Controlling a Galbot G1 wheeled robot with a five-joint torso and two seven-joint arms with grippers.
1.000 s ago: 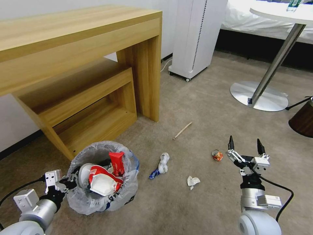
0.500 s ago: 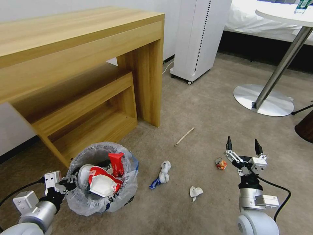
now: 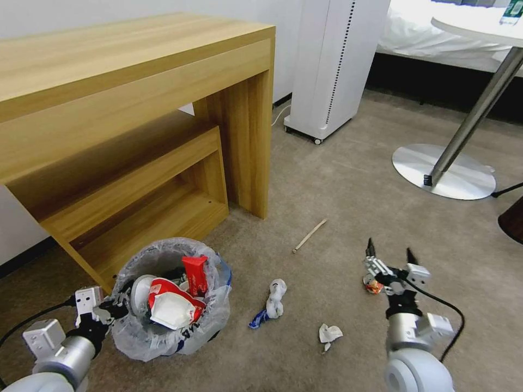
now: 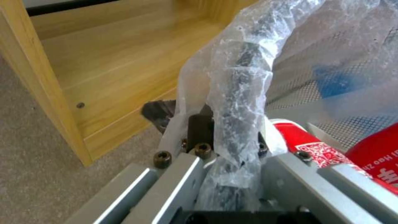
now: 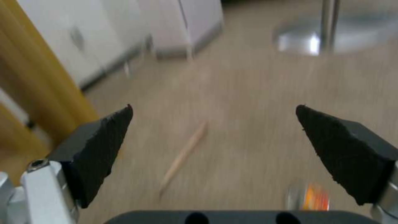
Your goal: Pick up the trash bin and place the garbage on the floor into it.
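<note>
Right gripper (image 3: 388,251) spread above the crushed can (image 3: 372,285); left gripper (image 3: 111,306) pinching the trash bin (image 3: 171,296) rim.
Bin already holds wrappers; can, stick (image 3: 309,235), two paper wads remain on the floor (image 3: 338,185).

The trash bin (image 3: 169,332) has a translucent white liner with blue print; red wrappers (image 3: 194,274) inside; beige-tan floor (image 3: 338,185); an orange can (image 3: 372,285).

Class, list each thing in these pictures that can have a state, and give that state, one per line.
Bin: upright, part full, rim gripped.
Left end effector: shut on bin rim.
Right end effector: open, above can.
Can: crushed, on carpet.
Stick: flat on carpet.
Paper: crumpled, on carpet.
</note>
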